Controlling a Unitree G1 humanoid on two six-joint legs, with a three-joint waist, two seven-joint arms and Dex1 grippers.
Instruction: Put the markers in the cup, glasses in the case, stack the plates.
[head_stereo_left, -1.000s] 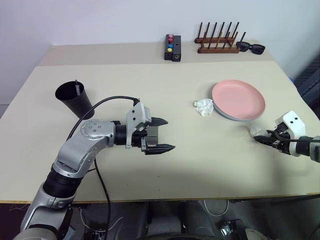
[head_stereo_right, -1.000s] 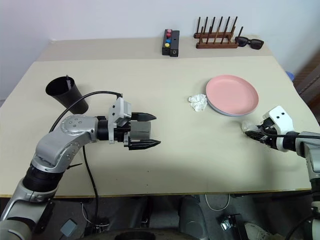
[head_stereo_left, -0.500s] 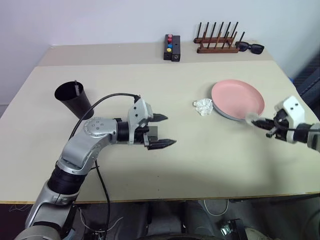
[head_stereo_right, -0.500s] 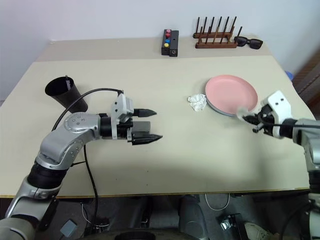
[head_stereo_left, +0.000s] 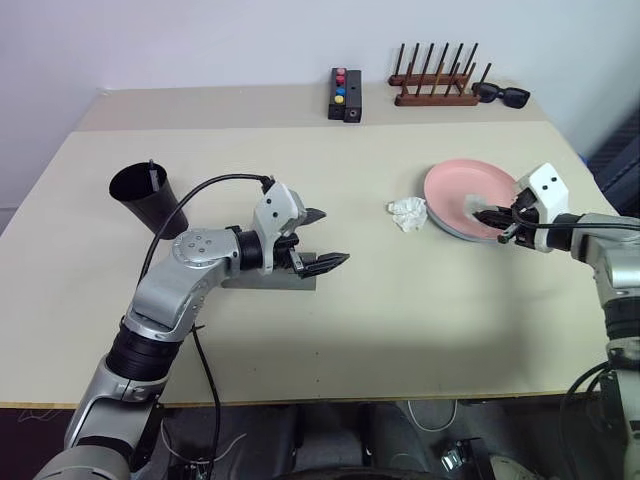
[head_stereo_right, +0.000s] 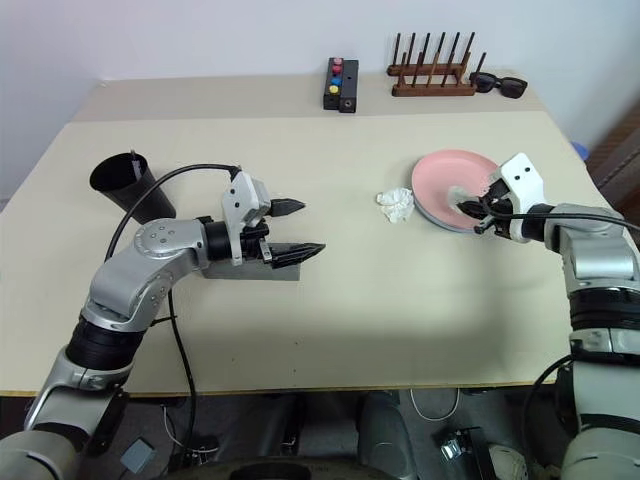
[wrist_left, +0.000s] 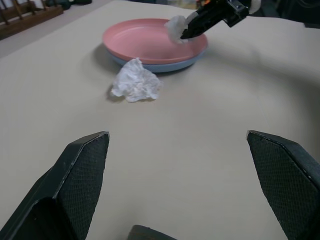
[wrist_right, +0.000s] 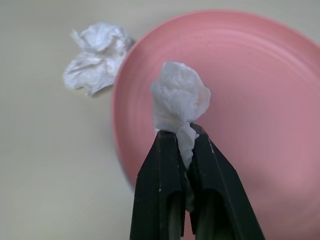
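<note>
Pinching a crumpled white paper wad (wrist_right: 180, 100), right gripper (wrist_right: 181, 137) hung over stacked salmon-pink plate (head_stereo_left: 455, 190), probably clearing it; left gripper (head_stereo_left: 322, 240) gaped wide, empty.

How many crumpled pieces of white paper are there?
2. One crumpled paper lies on the table beside the pink plate. The other paper wad is held in the right gripper above that plate.

The pink plate (head_stereo_left: 472, 196) sits stacked on the blue one, the black cup (head_stereo_left: 148, 200) (a marker inside) stands upright far left.
</note>
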